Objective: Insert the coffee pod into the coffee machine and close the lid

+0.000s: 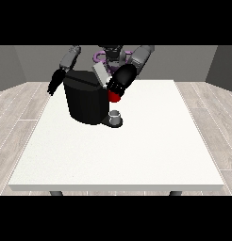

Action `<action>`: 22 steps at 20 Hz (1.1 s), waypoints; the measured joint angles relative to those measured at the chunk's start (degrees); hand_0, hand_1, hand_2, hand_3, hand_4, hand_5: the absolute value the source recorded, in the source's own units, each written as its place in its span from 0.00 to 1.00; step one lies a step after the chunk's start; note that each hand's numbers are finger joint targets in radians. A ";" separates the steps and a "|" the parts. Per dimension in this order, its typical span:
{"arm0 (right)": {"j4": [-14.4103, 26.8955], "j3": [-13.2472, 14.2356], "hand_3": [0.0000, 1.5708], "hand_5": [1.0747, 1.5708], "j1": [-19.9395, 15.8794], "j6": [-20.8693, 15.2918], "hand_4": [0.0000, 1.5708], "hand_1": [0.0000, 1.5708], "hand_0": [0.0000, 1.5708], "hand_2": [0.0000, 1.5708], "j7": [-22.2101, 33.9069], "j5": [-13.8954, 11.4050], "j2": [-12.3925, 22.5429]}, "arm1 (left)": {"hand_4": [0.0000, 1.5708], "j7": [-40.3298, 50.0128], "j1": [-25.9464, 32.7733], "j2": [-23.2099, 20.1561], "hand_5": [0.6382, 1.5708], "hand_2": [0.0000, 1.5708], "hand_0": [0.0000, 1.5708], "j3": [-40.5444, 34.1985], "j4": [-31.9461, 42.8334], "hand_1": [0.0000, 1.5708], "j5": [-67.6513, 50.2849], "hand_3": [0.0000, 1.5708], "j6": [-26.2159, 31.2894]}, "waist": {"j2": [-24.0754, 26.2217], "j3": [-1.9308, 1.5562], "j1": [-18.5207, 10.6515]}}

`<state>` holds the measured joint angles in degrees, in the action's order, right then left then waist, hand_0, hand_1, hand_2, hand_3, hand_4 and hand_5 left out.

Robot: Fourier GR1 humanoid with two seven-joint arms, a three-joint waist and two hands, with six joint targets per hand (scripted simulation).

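Standing on the far left part of the white bench (136,155), the black coffee machine (87,101) has its grey lid (102,74) tilted up at the top right corner. The robot hand at the view's right (119,84) reaches down to the machine's upper right side, just below the raised lid, and a red thing at the machine (114,97) shows directly under it; how its fingers lie cannot be told. The robot hand at the view's left (53,84) hangs beside the machine's far left edge, apart from the lid, with its fingers pointing downward and looking relaxed. A small grey cup (116,115) sits on the machine's base at the near right. The coffee pod is the red thing under the hand at the view's right.
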<state>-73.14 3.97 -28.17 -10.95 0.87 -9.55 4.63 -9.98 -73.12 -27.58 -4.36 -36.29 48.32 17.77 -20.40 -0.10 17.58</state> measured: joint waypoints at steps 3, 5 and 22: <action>-0.21 -0.28 0.00 1.00 0.41 0.13 0.00 0.00 0.00 0.00 0.53 -0.21 0.10 | 0.00 -0.50 0.10 0.08 1.00 0.73 0.73 -0.67 0.57 0.73 -0.31 0.61 -0.37 | 0.48 0.05 0.23; 0.20 -0.28 0.00 1.00 1.26 -0.07 0.04 0.00 0.00 0.00 -0.74 -0.23 -0.17 | 0.00 -0.97 -0.19 0.05 1.00 0.77 0.79 -1.07 0.41 0.79 -0.55 0.61 -0.64 | 0.47 0.07 0.23; -0.70 -0.93 0.00 1.00 0.04 -0.70 0.07 0.00 0.00 0.00 -0.21 -1.63 0.18 | 0.00 -6.60 -1.65 -2.41 1.00 0.49 0.32 -0.54 -0.75 0.32 2.24 0.38 -5.23 | -2.36 -0.17 1.16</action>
<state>-73.84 3.04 -28.13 -11.65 0.66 -11.18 4.81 -16.58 -74.77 -30.00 -4.91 -37.03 50.56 12.54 -22.75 -0.28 18.74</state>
